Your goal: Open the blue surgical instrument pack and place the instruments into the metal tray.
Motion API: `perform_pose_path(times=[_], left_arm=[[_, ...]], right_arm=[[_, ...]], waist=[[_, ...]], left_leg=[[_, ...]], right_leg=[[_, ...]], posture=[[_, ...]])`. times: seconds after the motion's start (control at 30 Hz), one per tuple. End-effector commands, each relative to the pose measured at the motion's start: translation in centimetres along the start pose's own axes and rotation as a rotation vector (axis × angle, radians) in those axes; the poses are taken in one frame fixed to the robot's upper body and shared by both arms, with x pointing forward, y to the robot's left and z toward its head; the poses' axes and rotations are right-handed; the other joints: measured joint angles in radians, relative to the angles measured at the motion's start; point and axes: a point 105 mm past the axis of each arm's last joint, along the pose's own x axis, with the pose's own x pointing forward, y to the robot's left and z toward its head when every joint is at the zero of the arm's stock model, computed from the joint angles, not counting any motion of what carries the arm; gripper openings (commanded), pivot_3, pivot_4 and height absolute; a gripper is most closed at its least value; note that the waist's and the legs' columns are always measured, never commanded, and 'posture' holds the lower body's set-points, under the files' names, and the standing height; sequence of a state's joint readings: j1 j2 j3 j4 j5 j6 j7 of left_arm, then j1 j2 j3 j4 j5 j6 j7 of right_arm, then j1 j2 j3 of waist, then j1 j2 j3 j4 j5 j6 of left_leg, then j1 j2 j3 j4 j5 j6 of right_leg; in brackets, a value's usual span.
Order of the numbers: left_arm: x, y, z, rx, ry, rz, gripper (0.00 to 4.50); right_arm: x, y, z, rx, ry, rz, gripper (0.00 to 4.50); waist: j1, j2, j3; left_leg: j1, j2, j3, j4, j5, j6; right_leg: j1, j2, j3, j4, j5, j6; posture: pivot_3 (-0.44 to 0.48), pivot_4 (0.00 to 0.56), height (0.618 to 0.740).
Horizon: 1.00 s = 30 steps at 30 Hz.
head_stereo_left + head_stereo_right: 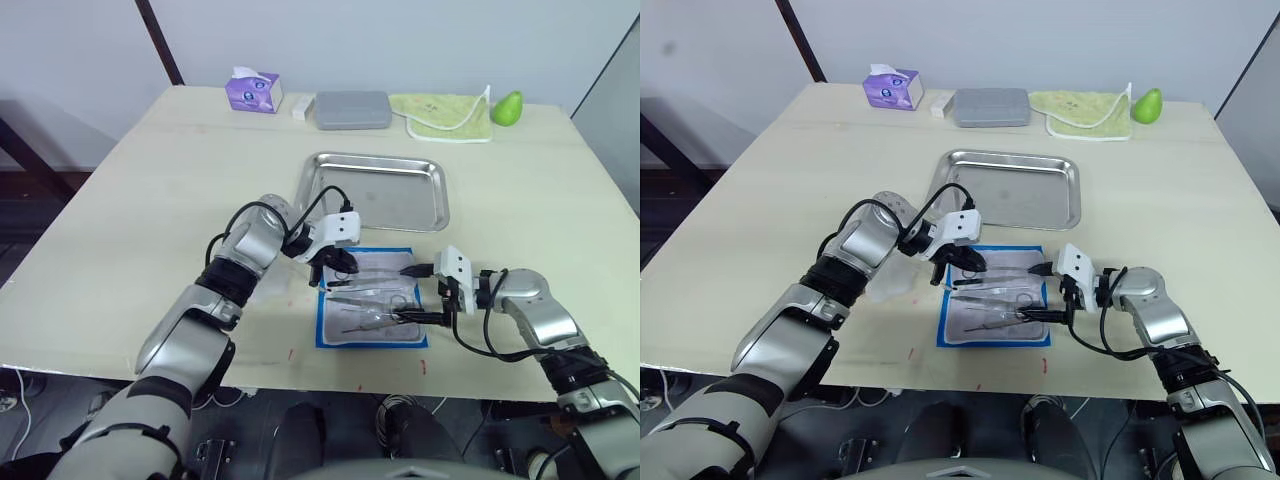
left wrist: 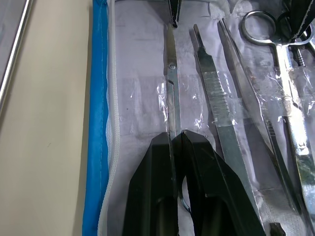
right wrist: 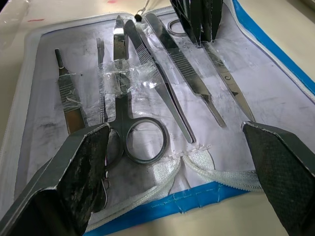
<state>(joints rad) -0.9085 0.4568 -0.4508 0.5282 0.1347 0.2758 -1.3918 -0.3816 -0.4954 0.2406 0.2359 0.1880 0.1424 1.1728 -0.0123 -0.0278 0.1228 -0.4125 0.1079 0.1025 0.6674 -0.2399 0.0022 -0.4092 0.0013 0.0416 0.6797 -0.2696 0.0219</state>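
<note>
The blue surgical instrument pack [image 1: 370,298] lies unfolded near the table's front edge, clear lining up. Several silvery instruments [image 3: 145,140] rest side by side on it under strips of clear film. My left gripper [image 1: 335,268] is at the pack's far left corner, shut on a pair of scissors [image 2: 171,93] that still lies flat on the lining. My right gripper [image 1: 420,294] stands open at the pack's right edge, its fingers [image 3: 83,162] spread wide over the ring handles with nothing between them. The metal tray [image 1: 375,158] sits just beyond the pack and holds nothing.
Along the table's far edge stand a purple tissue box [image 1: 252,90], a grey rectangular case [image 1: 352,109], a green cloth [image 1: 447,115] and a green pear-shaped object [image 1: 507,107]. The table's front edge runs close below the pack.
</note>
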Motion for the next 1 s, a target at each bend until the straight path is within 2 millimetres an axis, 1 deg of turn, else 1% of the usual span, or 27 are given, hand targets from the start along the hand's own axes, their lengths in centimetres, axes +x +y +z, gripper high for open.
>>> perform_pose_path(times=[0.03, 0.37, 0.47, 0.8, 1.0], left_arm=[[-0.5, 0.1, 0.6, 0.019, 0.045, -0.008, 0.03], [-2.0, -0.1, 2.5, 0.041, 0.066, -0.055, 0.03], [-2.5, 0.2, 3.0, 0.047, 0.062, -0.045, 0.03], [-3.5, 0.3, 3.2, 0.050, 0.076, -0.039, 0.03], [-4.4, 0.5, 2.8, 0.047, 0.090, -0.020, 0.03]], right_arm=[[1.0, 2.1, -5.2, 0.142, 0.194, 0.060, 4.50], [1.5, 2.5, -5.9, 0.164, 0.225, 0.073, 4.50], [1.5, 2.7, -6.0, 0.169, 0.229, 0.075, 4.50], [1.7, 2.7, -6.1, 0.171, 0.235, 0.079, 4.50], [1.7, 2.7, -6.2, 0.174, 0.243, 0.085, 4.50]], waist=[[-0.002, 0.000, 0.000], [-0.008, 0.000, 0.000], [-0.008, 0.000, 0.000], [-0.014, 0.000, 0.000], [-0.020, 0.000, 0.000]], left_leg=[[0.000, 0.000, 0.000, 0.000, 0.000, 0.000], [0.001, 0.000, -0.001, -0.001, 0.000, 0.000], [0.000, 0.000, -0.001, -0.001, 0.000, 0.000], [0.001, 0.001, -0.002, -0.001, 0.000, 0.000], [0.001, 0.001, -0.002, -0.001, 0.000, 0.000]], right_leg=[[0.000, 0.000, 0.000, 0.000, 0.000, 0.000], [0.000, 0.002, 0.001, 0.000, 0.000, 0.000], [0.000, 0.002, 0.001, 0.000, 0.000, 0.000], [0.000, 0.002, 0.001, 0.000, 0.000, -0.001], [0.000, 0.002, 0.001, 0.000, 0.000, -0.001]], posture=[[0.000, 0.150, 0.740], [0.000, 0.150, 0.740], [0.000, 0.150, 0.740], [0.000, 0.150, 0.740], [0.000, 0.150, 0.740]])
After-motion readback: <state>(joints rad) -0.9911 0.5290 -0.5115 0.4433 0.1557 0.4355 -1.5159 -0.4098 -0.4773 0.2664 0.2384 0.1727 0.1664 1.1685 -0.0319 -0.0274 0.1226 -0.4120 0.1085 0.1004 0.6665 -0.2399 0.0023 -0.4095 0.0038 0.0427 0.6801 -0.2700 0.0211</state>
